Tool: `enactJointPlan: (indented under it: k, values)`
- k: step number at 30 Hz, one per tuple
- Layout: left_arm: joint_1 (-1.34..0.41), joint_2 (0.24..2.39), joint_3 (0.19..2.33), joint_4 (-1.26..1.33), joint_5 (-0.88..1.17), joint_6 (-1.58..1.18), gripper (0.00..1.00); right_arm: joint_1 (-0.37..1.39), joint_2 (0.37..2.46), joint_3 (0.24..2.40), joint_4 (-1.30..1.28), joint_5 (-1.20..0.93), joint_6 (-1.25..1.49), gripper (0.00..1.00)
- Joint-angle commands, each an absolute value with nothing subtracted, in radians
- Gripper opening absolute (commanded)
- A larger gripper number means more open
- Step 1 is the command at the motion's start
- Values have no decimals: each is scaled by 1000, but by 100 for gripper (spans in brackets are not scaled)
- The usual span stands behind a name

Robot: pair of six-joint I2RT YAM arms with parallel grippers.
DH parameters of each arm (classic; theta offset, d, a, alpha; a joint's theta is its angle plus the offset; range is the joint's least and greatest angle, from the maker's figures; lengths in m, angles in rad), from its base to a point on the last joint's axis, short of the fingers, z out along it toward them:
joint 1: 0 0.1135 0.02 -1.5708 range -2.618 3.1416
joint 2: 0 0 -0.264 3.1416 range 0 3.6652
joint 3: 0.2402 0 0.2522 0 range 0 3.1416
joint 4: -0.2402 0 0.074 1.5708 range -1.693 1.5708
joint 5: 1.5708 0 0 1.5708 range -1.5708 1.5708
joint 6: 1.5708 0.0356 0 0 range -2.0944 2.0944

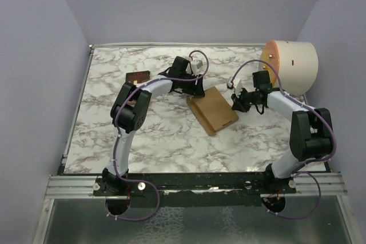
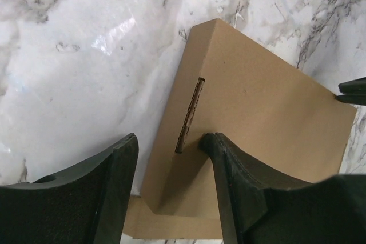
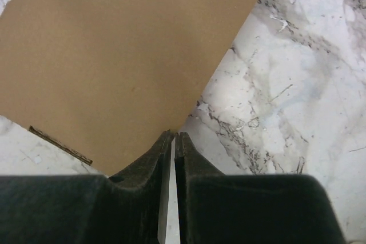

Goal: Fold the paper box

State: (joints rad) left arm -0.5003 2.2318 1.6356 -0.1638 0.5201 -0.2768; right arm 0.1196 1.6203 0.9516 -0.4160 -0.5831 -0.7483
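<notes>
Box (image 1: 213,111) is lying on the table (image 1: 148,135), long axis running far-left to near-right. My left gripper (image 2: 170,144) is hanging open astride its far end, one finger resting on top; my right gripper (image 3: 174,135), fingers closed, is touching its right edge.

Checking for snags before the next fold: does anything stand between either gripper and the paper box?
Nothing visible does. The left gripper, fingers open, straddles the paper box at its slotted edge; the right gripper, fingers shut, sits at its right edge. The dark book and cream cylinder sit aside.
</notes>
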Motion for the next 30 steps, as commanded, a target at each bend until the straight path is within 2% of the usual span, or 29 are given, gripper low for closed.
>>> enactJointPlan:
  k: [1, 5, 7, 9, 12, 15, 18, 22, 24, 30]
  values:
    - [-515, 2063, 1494, -90, 411, -201, 59, 126, 1568, 936, -456, -627, -737, 9]
    - [-514, 1827, 1308, 61, 283, -133, 63, 123, 1486, 938, -449, -565, -687, 13]
    - [-514, 1696, 1199, 151, 253, -99, 64, 123, 1435, 932, -447, -572, -668, 18]
    - [-513, 1565, 1067, 256, 262, -81, 64, 123, 1394, 925, -456, -639, -669, 24]
    - [-530, 1387, 833, 510, 353, -88, 65, 123, 1352, 914, -458, -820, -673, 38]
    - [-630, 1242, 616, 681, 361, -64, 69, 121, 1355, 907, -415, -921, -593, 51]
    - [-793, 1155, 452, 802, 309, 10, 70, 117, 1393, 915, -426, -937, -560, 56]
    - [-994, 1143, 300, 910, 181, 137, 70, 93, 1388, 865, -361, -875, -478, 64]
    - [-1057, 1190, 297, 910, 142, 164, 70, 77, 1378, 839, -325, -853, -459, 68]
    - [-1160, 1435, 351, 990, 44, 231, 69, 63, 1408, 841, -322, -794, -454, 68]
